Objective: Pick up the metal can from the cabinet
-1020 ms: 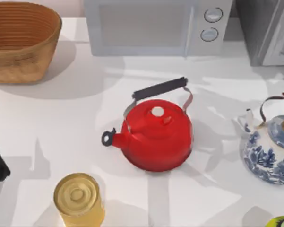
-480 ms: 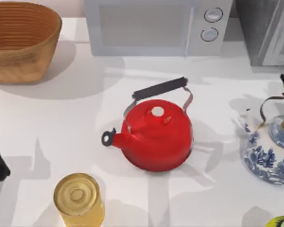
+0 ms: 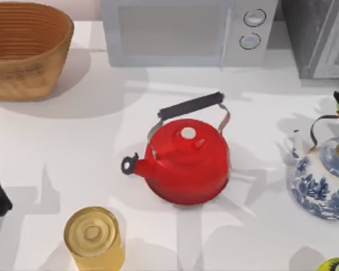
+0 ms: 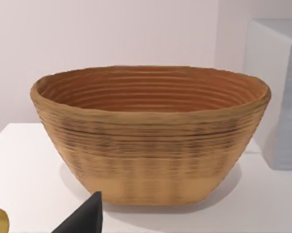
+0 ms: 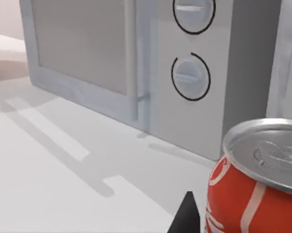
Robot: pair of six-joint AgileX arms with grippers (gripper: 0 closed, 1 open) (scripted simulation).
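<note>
Right gripper holds the red metal can. Can is held upright on the right, in front of the grey cabinet, near the blue-and-white teapot. We judge the step as holding and moving the can: keep the grip, keep clear of teapot and microwave. Left gripper is parked at the bench's left edge.
</note>
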